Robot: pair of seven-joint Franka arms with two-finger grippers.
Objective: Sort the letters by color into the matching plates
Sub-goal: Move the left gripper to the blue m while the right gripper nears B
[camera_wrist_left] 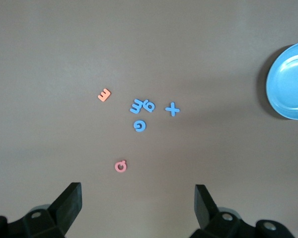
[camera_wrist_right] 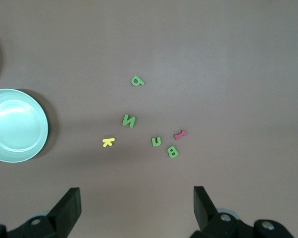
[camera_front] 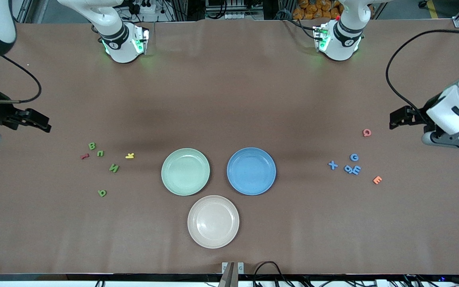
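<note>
Several dark green letters (camera_front: 113,168) lie scattered toward the right arm's end of the table; they also show in the right wrist view (camera_wrist_right: 129,120). Several blue letters (camera_front: 354,157) cluster toward the left arm's end, also in the left wrist view (camera_wrist_left: 139,126). The mint green plate (camera_front: 185,171) and the blue plate (camera_front: 251,171) sit side by side mid-table, both empty. My right gripper (camera_front: 34,121) is open and empty, up over the table beside the green letters (camera_wrist_right: 137,201). My left gripper (camera_front: 401,118) is open and empty, over the table beside the blue letters (camera_wrist_left: 137,198).
A beige plate (camera_front: 213,221) sits nearer the front camera than the other two. A red letter (camera_front: 84,156) and a yellow letter (camera_front: 130,156) lie among the green ones. A pink letter (camera_front: 367,132) and an orange letter (camera_front: 377,180) lie by the blue ones.
</note>
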